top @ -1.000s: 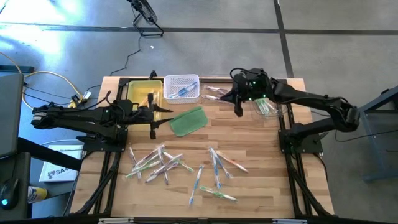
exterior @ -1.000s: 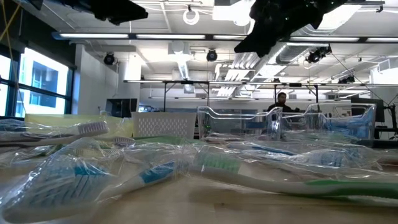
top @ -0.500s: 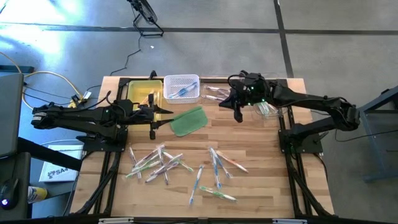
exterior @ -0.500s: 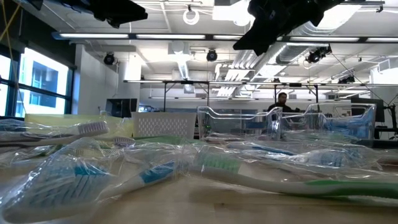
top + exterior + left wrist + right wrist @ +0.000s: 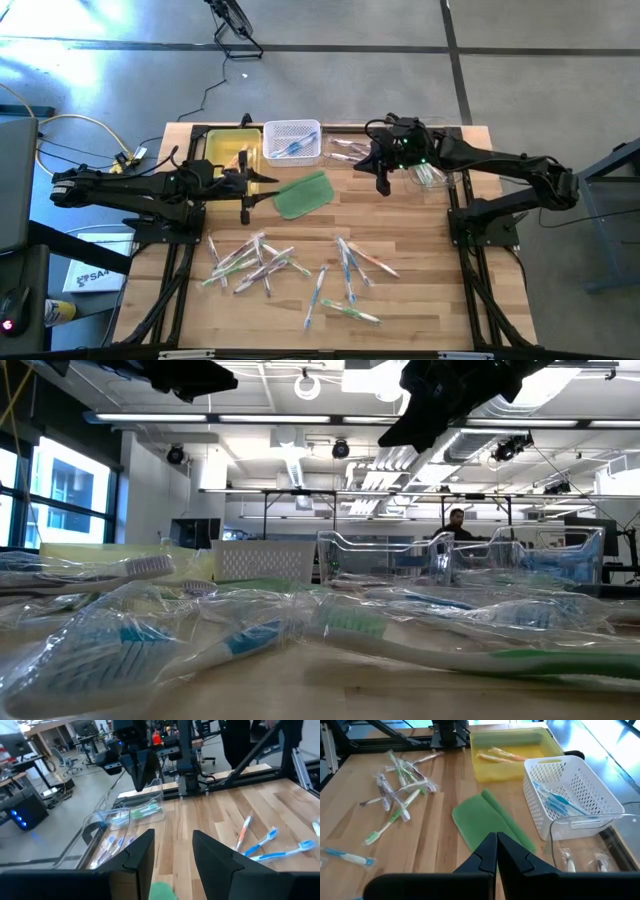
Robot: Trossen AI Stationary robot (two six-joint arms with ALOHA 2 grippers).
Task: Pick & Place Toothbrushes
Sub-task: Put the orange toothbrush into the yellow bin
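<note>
left end effector [image 5: 246,197] parted, right end effector [image 5: 382,180] closed

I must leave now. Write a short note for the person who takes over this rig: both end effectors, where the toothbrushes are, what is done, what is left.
Left end effector: open, empty, above the table beside the green pad.
Right end effector: shut, holds nothing, near the clear bins at the far right.
Done: orange brushes lie in the yellow bin, blue ones in the white basket, some more in the clear bins.
Left: two loose groups of toothbrushes on the near half of the table, a left group and a right group, many in clear wrappers. These are not yet sorted.
</note>
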